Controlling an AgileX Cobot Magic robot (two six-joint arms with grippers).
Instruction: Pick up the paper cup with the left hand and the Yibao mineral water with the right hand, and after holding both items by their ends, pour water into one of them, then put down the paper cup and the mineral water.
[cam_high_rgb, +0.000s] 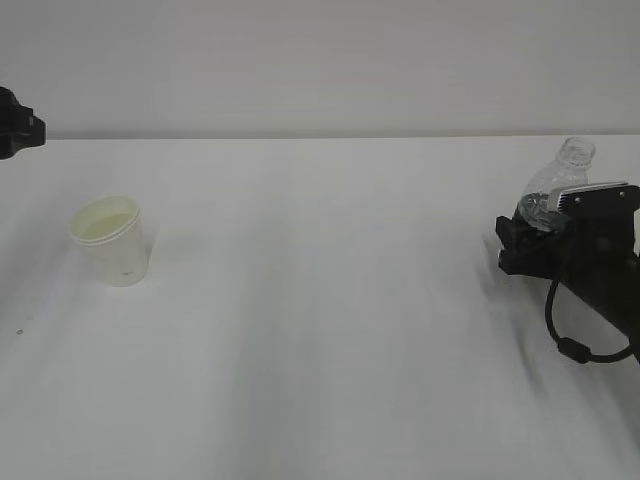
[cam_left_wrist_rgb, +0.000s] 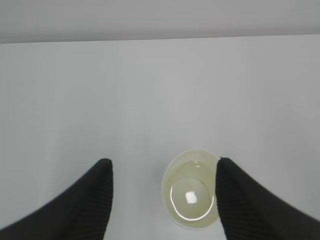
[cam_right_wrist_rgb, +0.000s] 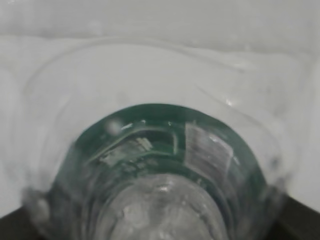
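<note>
The paper cup (cam_high_rgb: 110, 240) stands upright on the white table at the left, with water in it. In the left wrist view the paper cup (cam_left_wrist_rgb: 192, 192) lies below my left gripper (cam_left_wrist_rgb: 164, 162), close to the right fingertip and apart from the left one. This gripper is open and holds nothing. Only a black end of the left arm (cam_high_rgb: 18, 122) shows at the left edge. At the far right the Yibao mineral water (cam_high_rgb: 562, 175) leans with its uncapped neck up, its lower end between the jaws of my right gripper (cam_high_rgb: 522, 242). The bottle (cam_right_wrist_rgb: 160, 150) fills the right wrist view.
The table's far edge (cam_high_rgb: 320, 137) meets a plain wall. A black cable (cam_high_rgb: 570, 345) loops below the right arm. Wide bare tabletop (cam_high_rgb: 320, 320) lies between cup and bottle.
</note>
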